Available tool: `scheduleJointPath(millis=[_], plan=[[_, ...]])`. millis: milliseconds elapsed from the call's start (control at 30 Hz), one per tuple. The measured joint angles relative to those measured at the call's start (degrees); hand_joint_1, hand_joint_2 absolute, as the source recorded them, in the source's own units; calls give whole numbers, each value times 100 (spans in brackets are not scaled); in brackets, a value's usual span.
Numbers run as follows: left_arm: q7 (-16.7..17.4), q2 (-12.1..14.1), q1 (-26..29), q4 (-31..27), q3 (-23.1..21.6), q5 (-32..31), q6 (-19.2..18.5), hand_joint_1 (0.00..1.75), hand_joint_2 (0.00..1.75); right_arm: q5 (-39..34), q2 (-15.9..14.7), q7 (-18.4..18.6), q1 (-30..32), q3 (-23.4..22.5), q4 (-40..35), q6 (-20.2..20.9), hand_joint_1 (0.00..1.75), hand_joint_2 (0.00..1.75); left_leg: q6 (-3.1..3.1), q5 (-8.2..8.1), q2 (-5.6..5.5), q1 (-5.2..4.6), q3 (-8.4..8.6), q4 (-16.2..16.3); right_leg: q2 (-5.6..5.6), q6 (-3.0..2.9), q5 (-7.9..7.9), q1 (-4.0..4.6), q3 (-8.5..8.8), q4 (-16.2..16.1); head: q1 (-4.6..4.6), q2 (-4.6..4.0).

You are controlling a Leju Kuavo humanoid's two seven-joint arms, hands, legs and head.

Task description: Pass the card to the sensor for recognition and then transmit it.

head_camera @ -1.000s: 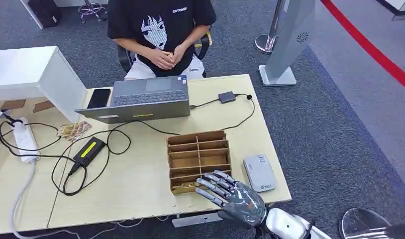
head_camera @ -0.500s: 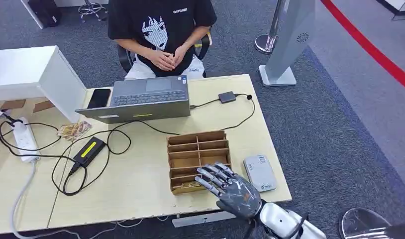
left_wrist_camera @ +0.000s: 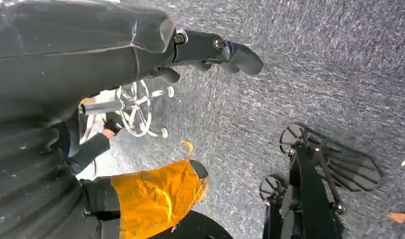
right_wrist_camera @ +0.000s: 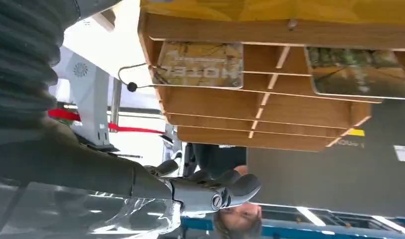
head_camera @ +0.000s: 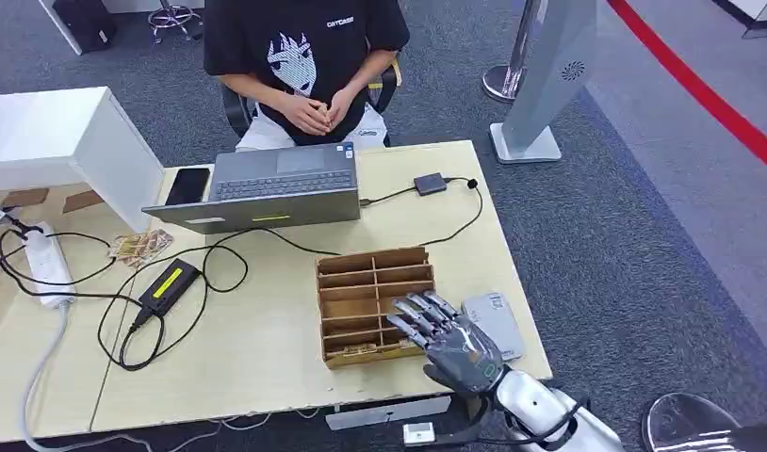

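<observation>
A wooden card organizer [head_camera: 372,282] stands on the table's near right part, with a patterned card [head_camera: 354,354] lying in its nearest row. The right wrist view shows two cards in its compartments, one printed HOTEL [right_wrist_camera: 200,64] and another [right_wrist_camera: 359,72] beside it. The grey card sensor [head_camera: 498,320] lies flat just right of the organizer. My right hand [head_camera: 450,341] hovers with fingers spread over the organizer's near right corner, partly covering the sensor's edge, and holds nothing. My left hand [left_wrist_camera: 210,50] hangs over the carpet, fingers loosely extended and empty.
A person [head_camera: 304,56] sits behind an open laptop [head_camera: 267,188] at the far side. A phone [head_camera: 187,185], a power adapter [head_camera: 170,284], a power strip [head_camera: 45,262] and cables lie to the left. A white box [head_camera: 59,141] stands far left, a grey stand [head_camera: 540,85] beyond the table.
My right hand has moved forward and right, from the table's near edge to the organizer's near right corner beside the sensor.
</observation>
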Motion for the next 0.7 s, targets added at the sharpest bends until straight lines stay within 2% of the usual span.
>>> scheduleJointPath(millis=[333, 700], plan=[[-68, -28, -6, 0, 13, 441, 76, 0, 175, 2, 55, -59, -1, -216, -2, 44, 0, 175, 0, 0, 0, 0, 1, 0, 0, 0, 0, 0, 0, 0, 0, 0], [-109, -50, -6, -2, 81, 649, 103, 0, 175, 29, 120, -98, -1, -291, 50, 41, 0, 175, 0, 0, 0, 0, 1, 0, 0, 0, 0, 0, 0, 0, -2, -2]])
